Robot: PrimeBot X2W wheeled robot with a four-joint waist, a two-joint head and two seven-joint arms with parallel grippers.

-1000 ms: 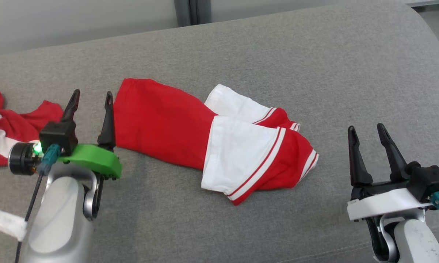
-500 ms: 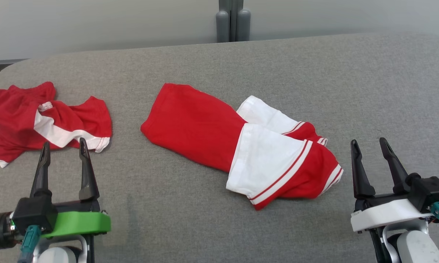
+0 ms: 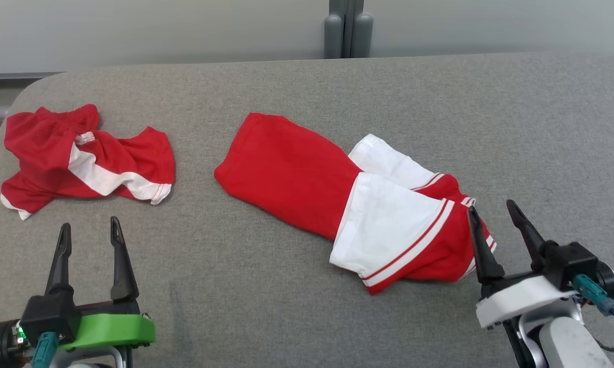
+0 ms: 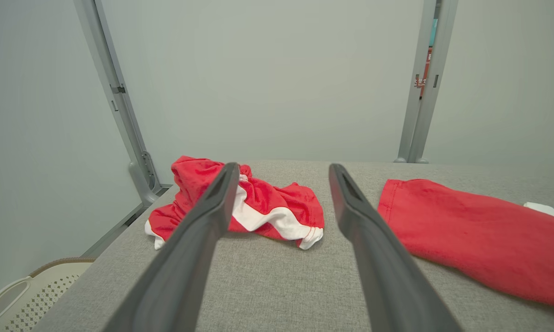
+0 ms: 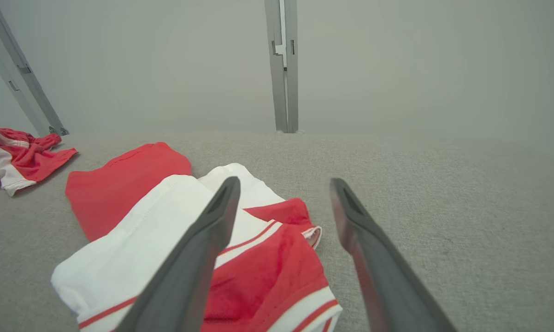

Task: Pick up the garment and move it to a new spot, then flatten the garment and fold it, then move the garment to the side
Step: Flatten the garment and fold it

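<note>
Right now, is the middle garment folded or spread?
Folded: the garment lies in overlapping layers, white panels stacked on red.

Left wrist view: folded garment (image 4: 466,237) runs off right edge — basket (image 4: 21,295) cut by corner.

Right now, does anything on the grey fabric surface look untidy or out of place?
Yes. The small red garment with a white band lies crumpled and twisted near the left corner of the grey fabric surface. The larger folded red-and-white garment in the middle looks untidy too, its striped ends uneven.
</note>
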